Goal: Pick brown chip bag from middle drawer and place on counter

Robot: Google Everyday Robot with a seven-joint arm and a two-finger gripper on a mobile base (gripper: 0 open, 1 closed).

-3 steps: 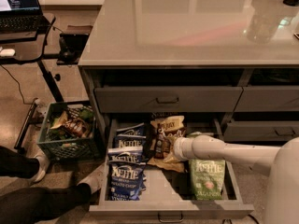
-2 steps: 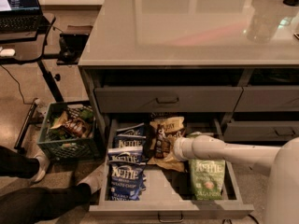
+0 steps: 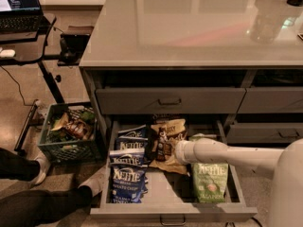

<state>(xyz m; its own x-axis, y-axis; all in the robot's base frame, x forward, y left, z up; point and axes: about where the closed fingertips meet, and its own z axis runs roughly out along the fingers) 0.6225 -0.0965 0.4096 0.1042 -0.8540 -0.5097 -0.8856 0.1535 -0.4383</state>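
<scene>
The middle drawer point(image 3: 173, 213) is pulled open below the counter point(image 3: 189, 27). The brown chip bag point(image 3: 172, 127), dark with tan top and bottom bands, lies in the drawer's middle row. My gripper point(image 3: 165, 149) reaches in from the right on a white arm and sits right at the dark middle of the bag, low in the drawer. The bag rests on the drawer floor. The gripper's tip is mostly hidden against the bag.
Several blue Kettle bags point(image 3: 127, 170) fill the left row and a green Kettle bag point(image 3: 209, 179) lies under my arm on the right. A closed drawer point(image 3: 170, 100) is above. A crate of snacks point(image 3: 68, 136), a laptop desk point(image 3: 21, 30) and a person's legs point(image 3: 33, 207) are at left.
</scene>
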